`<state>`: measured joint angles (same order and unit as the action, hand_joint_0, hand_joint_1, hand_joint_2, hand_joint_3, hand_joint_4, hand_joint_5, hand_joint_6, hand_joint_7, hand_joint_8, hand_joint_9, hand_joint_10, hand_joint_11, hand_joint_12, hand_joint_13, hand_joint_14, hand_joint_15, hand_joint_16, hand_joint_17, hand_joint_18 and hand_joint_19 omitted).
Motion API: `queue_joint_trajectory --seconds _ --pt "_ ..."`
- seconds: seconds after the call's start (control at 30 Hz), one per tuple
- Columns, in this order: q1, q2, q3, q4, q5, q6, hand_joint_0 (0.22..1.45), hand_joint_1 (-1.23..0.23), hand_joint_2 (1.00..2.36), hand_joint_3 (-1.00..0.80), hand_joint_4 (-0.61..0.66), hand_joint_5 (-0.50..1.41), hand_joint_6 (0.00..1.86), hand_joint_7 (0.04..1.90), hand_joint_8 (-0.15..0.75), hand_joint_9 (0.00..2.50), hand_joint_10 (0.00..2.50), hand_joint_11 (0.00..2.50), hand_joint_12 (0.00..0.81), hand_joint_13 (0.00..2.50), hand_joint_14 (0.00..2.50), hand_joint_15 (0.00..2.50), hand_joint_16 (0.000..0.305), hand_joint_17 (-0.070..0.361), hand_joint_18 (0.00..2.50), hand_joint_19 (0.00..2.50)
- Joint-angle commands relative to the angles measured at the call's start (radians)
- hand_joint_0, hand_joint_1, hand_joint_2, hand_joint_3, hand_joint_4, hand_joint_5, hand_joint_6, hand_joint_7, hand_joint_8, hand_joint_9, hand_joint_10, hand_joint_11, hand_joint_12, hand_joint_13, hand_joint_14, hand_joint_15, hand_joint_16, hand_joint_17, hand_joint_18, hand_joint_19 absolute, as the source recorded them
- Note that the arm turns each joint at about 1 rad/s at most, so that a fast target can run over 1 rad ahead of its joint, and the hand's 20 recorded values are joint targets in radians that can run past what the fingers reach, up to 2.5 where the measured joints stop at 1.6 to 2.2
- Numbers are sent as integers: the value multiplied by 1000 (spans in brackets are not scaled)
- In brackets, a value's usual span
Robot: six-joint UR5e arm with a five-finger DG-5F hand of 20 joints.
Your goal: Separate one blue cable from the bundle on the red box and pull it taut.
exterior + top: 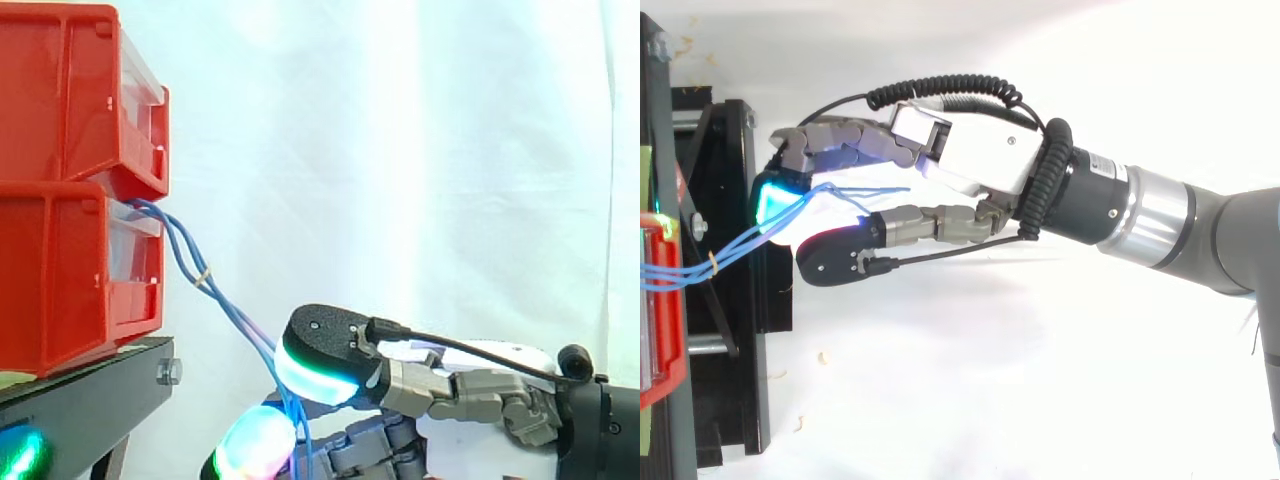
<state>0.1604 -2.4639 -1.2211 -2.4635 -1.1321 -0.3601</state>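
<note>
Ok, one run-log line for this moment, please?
hand: half open around blue cables | bundle: held together by tie, none singled out | path: red bins down to hand

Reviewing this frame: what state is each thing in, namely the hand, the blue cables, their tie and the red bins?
hand: half open around the blue cables, which pass between its thumb and fingers.
blue cables: bundled, none separated; they slant from between the bins down to the hand, slightly bowed, not taut.
tie: wrapped round the bundle, close to the bins.
red bins: stacked one on the other, upright on the black stand.
</note>
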Motion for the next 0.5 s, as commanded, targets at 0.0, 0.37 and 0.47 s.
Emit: queue_joint_trajectory --seconds 0.0,0.37,0.47 --pt "-9 0 0 1 -26 46 493 -381 1000 -493 237 -120 505 1191 257 544 6 185 358 337 4 112 45 100 156 209" --pt "-39 17 0 -25 -84 98 511 -406 1004 -455 215 -125 570 1115 256 551 8 188 352 344 6 109 43 97 166 211" --pt "-41 26 0 -43 -87 95 534 -447 1009 -411 200 -139 657 1006 249 559 7 194 344 345 4 113 41 93 168 212"
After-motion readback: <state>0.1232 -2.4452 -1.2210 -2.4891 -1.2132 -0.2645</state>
